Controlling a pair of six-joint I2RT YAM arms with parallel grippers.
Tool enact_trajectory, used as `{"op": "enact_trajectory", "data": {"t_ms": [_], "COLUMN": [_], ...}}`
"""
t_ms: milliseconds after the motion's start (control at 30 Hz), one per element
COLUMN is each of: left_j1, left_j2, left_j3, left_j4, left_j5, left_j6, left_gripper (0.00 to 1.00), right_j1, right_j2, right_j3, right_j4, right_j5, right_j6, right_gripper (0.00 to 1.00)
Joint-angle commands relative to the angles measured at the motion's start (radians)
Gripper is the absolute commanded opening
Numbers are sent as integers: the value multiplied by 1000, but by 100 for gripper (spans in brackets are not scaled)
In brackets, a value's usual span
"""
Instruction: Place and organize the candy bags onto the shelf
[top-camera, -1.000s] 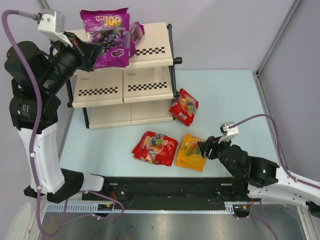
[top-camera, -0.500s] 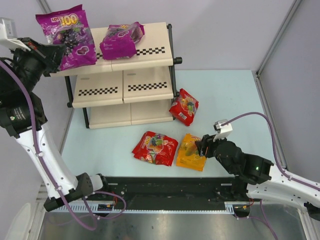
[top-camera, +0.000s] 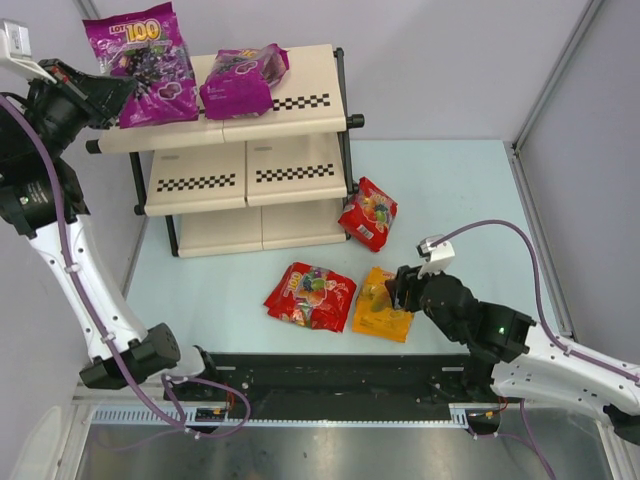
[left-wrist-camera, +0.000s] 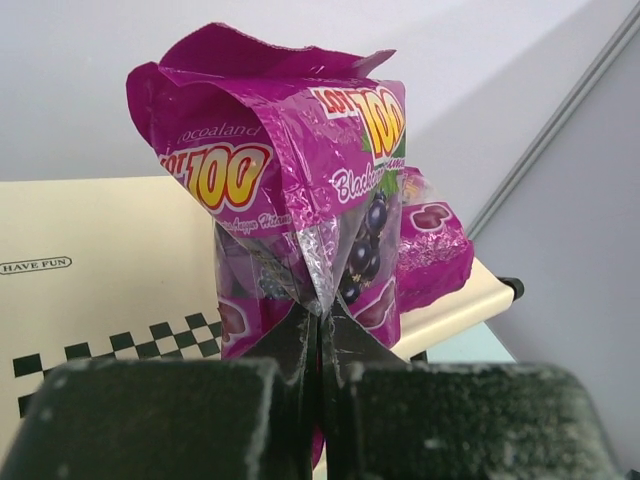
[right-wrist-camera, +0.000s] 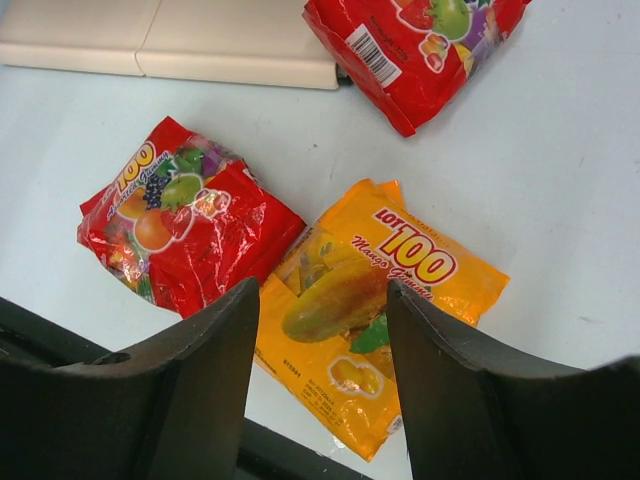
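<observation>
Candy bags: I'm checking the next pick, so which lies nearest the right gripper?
The orange bag, directly below the open right gripper; both red bags lie farther off.

Bags are all thin plastic film, glossy and crinkled. Held purple bag (left-wrist-camera: 300, 190) has hard glare on its creases and a foil-like sheen where pinched. Other purple bag (top-camera: 240, 80), near red bag (right-wrist-camera: 190, 225), far red bag (right-wrist-camera: 420, 45) and orange bag (right-wrist-camera: 380, 300) have the same finish. Shelf boards (top-camera: 290, 165) are cream, smooth and matt. Shelf frame (top-camera: 345, 140) is black tube, looks metal. Table (top-camera: 450, 200) is pale blue, smooth, near-matt. Left fingers (left-wrist-camera: 160, 410) are black, grainy and rough. Right fingers (right-wrist-camera: 190, 370) are black, smoother and matt. Left arm shell (top-camera: 105, 310) is white glossy plastic.
</observation>
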Motion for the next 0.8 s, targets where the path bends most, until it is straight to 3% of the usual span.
{"op": "enact_trajectory", "data": {"t_ms": [0, 300, 600, 767], "left_j1": [6, 22, 14, -23], "left_j2": [19, 128, 171, 183], "left_j3": [50, 127, 85, 87], "left_j4": [140, 124, 259, 258], "left_j5": [22, 49, 118, 127], "left_j6": [-33, -28, -143, -136], "left_gripper": [0, 0, 0, 0], "right_j1": [-19, -100, -143, -144], "right_j2": [14, 53, 97, 96], "right_j3": [0, 2, 0, -1], "right_j4": [56, 121, 139, 139], "right_j5": [-29, -140, -186, -190], "right_j6": [-25, -71, -62, -63], "right_gripper": [59, 59, 60, 60]}}
